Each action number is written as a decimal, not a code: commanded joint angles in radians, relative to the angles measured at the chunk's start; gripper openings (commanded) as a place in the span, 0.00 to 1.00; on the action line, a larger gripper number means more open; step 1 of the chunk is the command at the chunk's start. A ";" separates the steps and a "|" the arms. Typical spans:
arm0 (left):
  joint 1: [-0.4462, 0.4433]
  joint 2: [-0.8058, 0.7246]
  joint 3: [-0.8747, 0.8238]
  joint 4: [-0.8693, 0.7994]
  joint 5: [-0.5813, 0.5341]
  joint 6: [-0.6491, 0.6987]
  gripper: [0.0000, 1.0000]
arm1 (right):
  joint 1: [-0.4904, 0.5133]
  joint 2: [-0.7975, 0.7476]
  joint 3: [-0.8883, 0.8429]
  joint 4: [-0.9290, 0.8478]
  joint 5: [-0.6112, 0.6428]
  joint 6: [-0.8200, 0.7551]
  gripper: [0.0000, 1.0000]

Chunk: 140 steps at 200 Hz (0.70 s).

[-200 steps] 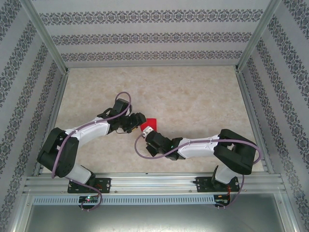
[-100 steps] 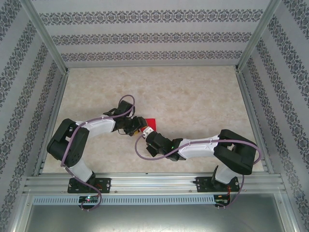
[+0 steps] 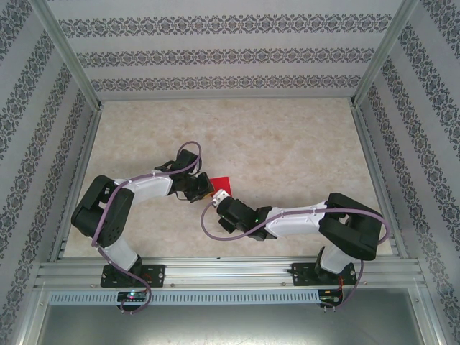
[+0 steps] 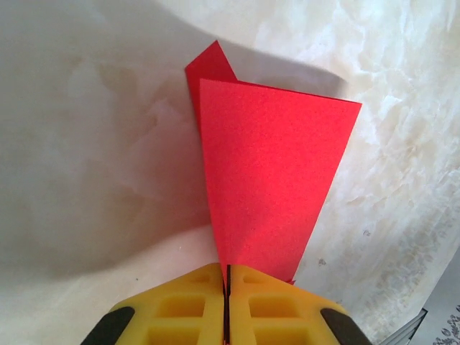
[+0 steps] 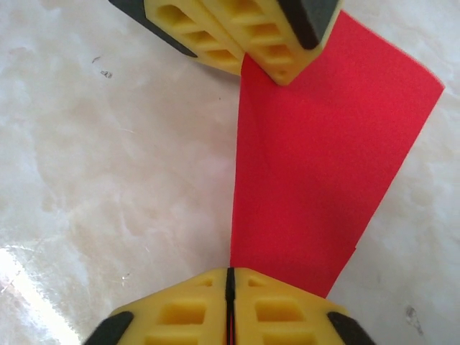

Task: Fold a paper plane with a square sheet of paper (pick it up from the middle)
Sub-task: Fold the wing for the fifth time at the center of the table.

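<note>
The sheet of paper (image 3: 225, 180) is a folded bright red piece held off the marbled table between both grippers near the middle. My left gripper (image 4: 227, 277) is shut on one narrow end of the paper (image 4: 273, 165), which fans out away from its yellow pads. My right gripper (image 5: 230, 277) is shut on the opposite end of the paper (image 5: 323, 165), with the fold edge running straight out from its jaws. In the right wrist view the left gripper (image 5: 282, 72) pinches the far end. From above, the left gripper (image 3: 209, 188) and right gripper (image 3: 219, 195) almost meet.
Patterned walls and aluminium frame posts (image 3: 72, 61) enclose the beige table (image 3: 287, 136) on three sides. A metal rail (image 3: 230, 272) runs along the near edge by the arm bases. A purple cable (image 3: 205, 219) loops beside the right wrist.
The left arm has swung in toward the paper and its jaws have gone from open to shut on the paper's end. The right arm has barely moved.
</note>
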 commanded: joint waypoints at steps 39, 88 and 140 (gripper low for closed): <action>0.009 -0.032 0.028 -0.029 -0.003 -0.021 0.07 | 0.062 -0.067 -0.060 -0.045 0.082 -0.015 0.28; 0.008 -0.034 0.022 -0.025 0.004 -0.026 0.06 | 0.097 0.015 0.011 -0.060 0.194 -0.081 0.34; 0.008 -0.024 0.025 -0.022 0.012 -0.025 0.06 | 0.100 0.084 0.065 -0.063 0.269 -0.112 0.33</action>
